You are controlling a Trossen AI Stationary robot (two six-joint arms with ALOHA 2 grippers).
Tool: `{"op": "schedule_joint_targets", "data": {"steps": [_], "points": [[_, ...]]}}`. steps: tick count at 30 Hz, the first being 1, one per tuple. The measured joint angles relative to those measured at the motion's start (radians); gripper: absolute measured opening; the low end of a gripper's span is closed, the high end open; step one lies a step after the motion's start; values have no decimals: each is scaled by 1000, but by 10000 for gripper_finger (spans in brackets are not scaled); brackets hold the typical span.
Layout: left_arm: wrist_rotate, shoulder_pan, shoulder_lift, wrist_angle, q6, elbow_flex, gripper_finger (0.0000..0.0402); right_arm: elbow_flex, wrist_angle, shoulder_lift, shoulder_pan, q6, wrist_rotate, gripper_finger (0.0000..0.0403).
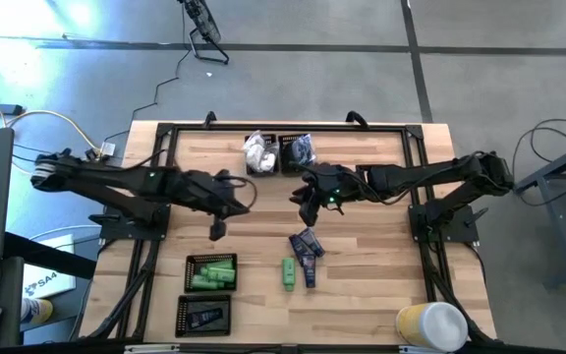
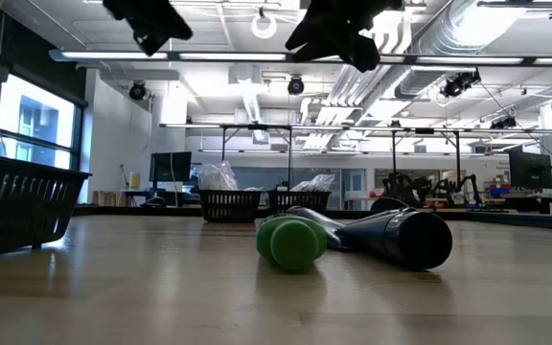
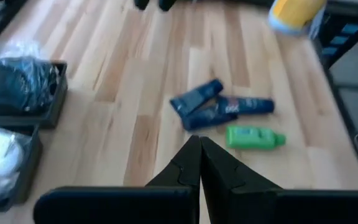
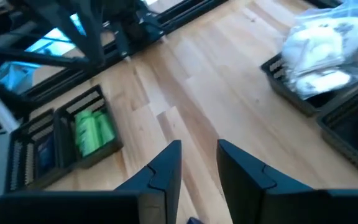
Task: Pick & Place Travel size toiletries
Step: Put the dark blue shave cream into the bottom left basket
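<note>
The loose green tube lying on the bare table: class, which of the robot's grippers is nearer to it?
The right. The right gripper hangs just beyond the green tube, above the navy tubes. The left gripper hovers farther off, toward the tube's left.

Open industrial lab, exposed ceiling ducts, strip lights, distant workbenches, concrete floor

Evenly bright from ceiling strip lights; blue-white glare beyond the counter; both wrist views soft, blurred.
</note>
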Motion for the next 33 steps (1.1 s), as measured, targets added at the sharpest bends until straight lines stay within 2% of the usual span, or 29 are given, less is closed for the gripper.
{"op": "schedule_joint_targets", "data": {"steps": [6, 12, 16, 22, 27, 33], "points": [[24, 0, -208, 174, -16, -201, 0, 0, 13, 0, -5, 103, 27, 94], [25, 0, -382, 159, -30, -286, 0, 0, -6, 0, 21, 214, 44, 92], [25, 0, -472, 151, -26, -311, 0, 0, -45, 0, 54, 335, 66, 75], [24, 0, -522, 146, -6, -325, 0, 0, -148, 0, 131, 491, 120, 13], [17, 0, -517, 140, 23, -326, 0, 0, -217, 0, 181, 578, 122, 3], [-45, 0, -508, 177, -3, -326, 0, 0, -435, 0, 208, 706, 83, 2]]}}
